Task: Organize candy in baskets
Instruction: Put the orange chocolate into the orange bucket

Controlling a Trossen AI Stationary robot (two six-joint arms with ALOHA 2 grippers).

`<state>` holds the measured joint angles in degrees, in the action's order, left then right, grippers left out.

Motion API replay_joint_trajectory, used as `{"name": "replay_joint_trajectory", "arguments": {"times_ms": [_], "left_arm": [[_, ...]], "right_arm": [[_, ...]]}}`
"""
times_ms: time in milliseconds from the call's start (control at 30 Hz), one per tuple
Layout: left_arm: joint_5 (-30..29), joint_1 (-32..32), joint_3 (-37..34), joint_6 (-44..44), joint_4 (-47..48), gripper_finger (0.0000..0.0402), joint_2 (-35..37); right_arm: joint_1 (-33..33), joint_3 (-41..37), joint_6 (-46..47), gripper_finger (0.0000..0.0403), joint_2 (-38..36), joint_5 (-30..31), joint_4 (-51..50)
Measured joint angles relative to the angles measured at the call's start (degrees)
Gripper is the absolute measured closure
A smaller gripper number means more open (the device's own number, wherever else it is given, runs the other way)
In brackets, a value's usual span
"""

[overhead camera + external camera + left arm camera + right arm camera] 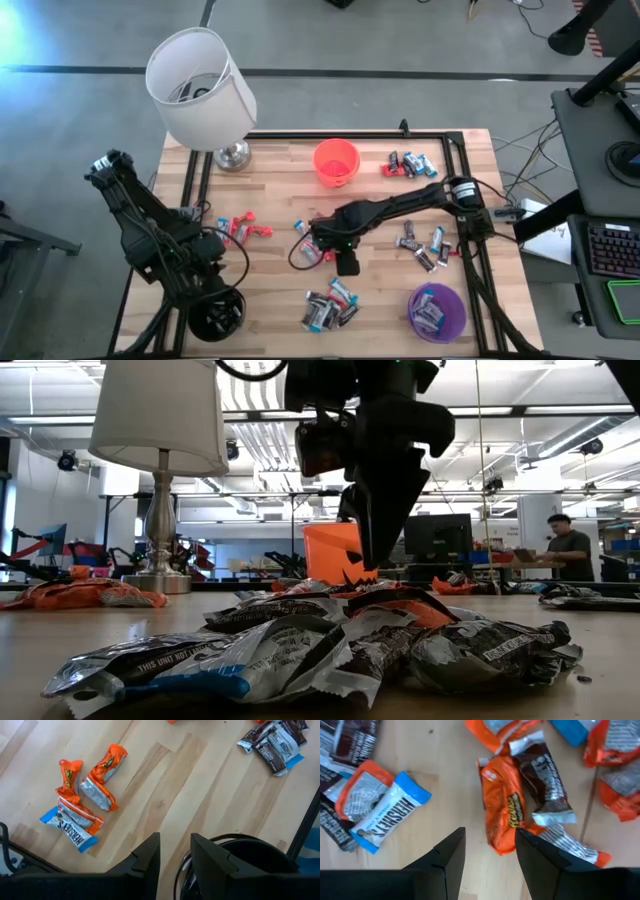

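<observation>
The wooden table spreads under me, with the big white lamp standing at its eleven o'clock corner. My left arm rests at about eight o'clock, its gripper hanging over the black basket at the table's near left edge; its jaws are a little apart and nothing sits between them. My right arm reaches in from three o'clock toward the middle, and my right gripper hovers just above the wood with its jaws partly open and empty, an orange candy lying right under the gap and a dark brown one touching it on one side. The orange basket stands at twelve o'clock near the far edge; I cannot tell whether anything is inside it. The purple basket sits at five o'clock with several wrapped candies in it. Loose candy lies in clusters: a pile at six o'clock just in front of my right gripper, a group at one o'clock beside the orange basket, a few pieces at three o'clock, and orange and blue wrappers at nine o'clock near my left arm.
</observation>
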<state>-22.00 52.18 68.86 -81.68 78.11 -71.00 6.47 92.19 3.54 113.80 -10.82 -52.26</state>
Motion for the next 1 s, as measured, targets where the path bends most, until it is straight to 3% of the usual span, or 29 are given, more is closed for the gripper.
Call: {"name": "replay_joint_trajectory", "arguments": {"times_ms": [533,1000], "left_arm": [[0.02,0.00,-0.07,3.22,0.02,0.0312,-0.04],[0.04,0.00,-0.09,5.85,0.04,0.0312,-0.04]], "right_arm": [[0.41,-0.56,4.38,0.0241,1.75,4.84,2.24],[0.91,-2.01,7.88,0.0265,1.75,4.40,2.56]]}}
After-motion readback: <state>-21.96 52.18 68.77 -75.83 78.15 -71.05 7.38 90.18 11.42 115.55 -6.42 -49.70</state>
